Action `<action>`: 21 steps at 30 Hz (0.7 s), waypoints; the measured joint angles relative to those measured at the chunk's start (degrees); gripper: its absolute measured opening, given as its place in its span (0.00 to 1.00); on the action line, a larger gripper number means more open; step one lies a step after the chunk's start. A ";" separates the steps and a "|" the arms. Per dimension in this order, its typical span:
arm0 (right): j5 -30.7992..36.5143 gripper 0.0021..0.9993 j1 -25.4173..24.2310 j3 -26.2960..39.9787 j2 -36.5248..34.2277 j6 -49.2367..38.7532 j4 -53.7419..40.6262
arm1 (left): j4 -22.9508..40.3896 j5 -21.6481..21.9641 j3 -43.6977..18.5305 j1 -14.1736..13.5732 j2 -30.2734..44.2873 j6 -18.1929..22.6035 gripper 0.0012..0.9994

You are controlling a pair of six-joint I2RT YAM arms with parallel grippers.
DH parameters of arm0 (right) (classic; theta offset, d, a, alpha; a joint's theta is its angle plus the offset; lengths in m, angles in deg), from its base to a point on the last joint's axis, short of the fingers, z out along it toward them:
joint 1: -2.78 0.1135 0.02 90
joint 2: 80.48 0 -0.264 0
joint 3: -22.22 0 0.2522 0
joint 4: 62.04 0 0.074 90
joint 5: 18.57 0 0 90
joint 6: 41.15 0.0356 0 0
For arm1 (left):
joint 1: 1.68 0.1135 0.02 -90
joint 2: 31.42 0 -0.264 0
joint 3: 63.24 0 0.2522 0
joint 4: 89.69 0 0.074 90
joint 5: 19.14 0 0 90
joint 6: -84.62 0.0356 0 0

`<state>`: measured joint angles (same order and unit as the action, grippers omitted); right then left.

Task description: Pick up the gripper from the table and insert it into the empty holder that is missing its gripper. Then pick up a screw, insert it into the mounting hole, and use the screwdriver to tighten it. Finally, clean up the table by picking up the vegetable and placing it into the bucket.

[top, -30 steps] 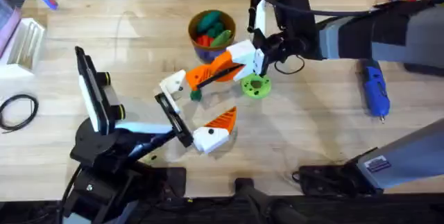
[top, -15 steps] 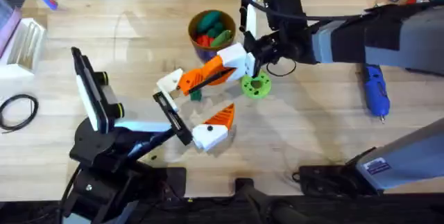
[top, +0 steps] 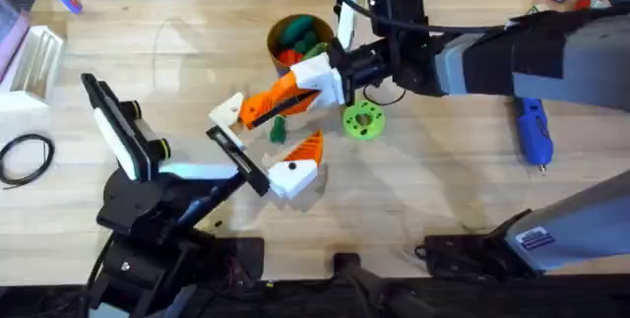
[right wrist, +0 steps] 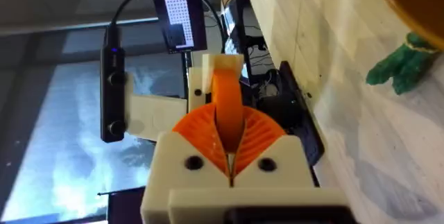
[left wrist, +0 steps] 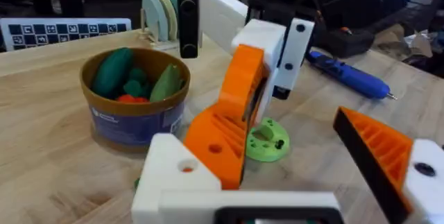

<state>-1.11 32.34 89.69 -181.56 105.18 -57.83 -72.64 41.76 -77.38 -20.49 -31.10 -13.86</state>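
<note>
Two tools meet near the middle of the surface. Your right tool (top: 317, 82) reaches in from 3 o'clock, its white fingers clamped together on the gripper (top: 279, 99); the right wrist view shows the orange pads pinching that wedge (right wrist: 226, 106) between them. The gripper's far end points toward 8 o'clock and touches the holder (top: 228, 111), the plain white jaw on the 10 o'clock side of your left tool (top: 261, 141). From the left wrist view, the gripper (left wrist: 232, 123) stands tilted against the holder (left wrist: 177, 172), with the right tool (left wrist: 274, 50) gripping its upper end.

Your left tool's jaws stand wide apart and grip nothing. Its other jaw (top: 292, 175) lies toward 4 o'clock from the holder and carries its own orange wedge (top: 308, 145).

The vegetable (top: 278, 131) lies on the surface just at 6 o'clock of the held gripper, between the left tool's two jaws; the right wrist view also catches it (right wrist: 402, 61). The bucket (top: 272, 50), with green and red toy vegetables inside, stands at 12 o'clock of the gripper, close behind the right tool. A lime-green disc (top: 362, 121) rests just at 4 o'clock of the right tool. The screwdriver (top: 532, 131) lies well apart toward 3 o'clock, beside the right arm.
</note>
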 joint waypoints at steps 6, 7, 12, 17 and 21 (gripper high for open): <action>1.20 0.01 0.26 0.00 0.20 1.61 0.03 | 0.02 0.44 0.00 0.01 0.11 -0.39 0.99; 1.24 0.01 0.26 0.00 0.20 1.80 0.05 | 0.02 0.41 0.00 0.02 0.11 -0.39 0.99; 0.87 0.01 0.26 0.00 0.20 1.49 0.03 | 0.00 -0.08 0.00 0.18 0.11 -0.39 0.99; 0.85 0.01 0.16 0.00 0.20 1.08 0.03 | 0.00 -1.11 0.00 0.48 0.11 -0.39 0.99; 0.68 0.01 0.09 0.00 0.20 0.64 0.03 | 0.00 -2.13 0.00 0.70 0.11 -0.37 0.99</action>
<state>-0.43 32.43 89.69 -181.36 105.82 -57.80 -72.64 39.63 -77.38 -19.79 -30.99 -14.23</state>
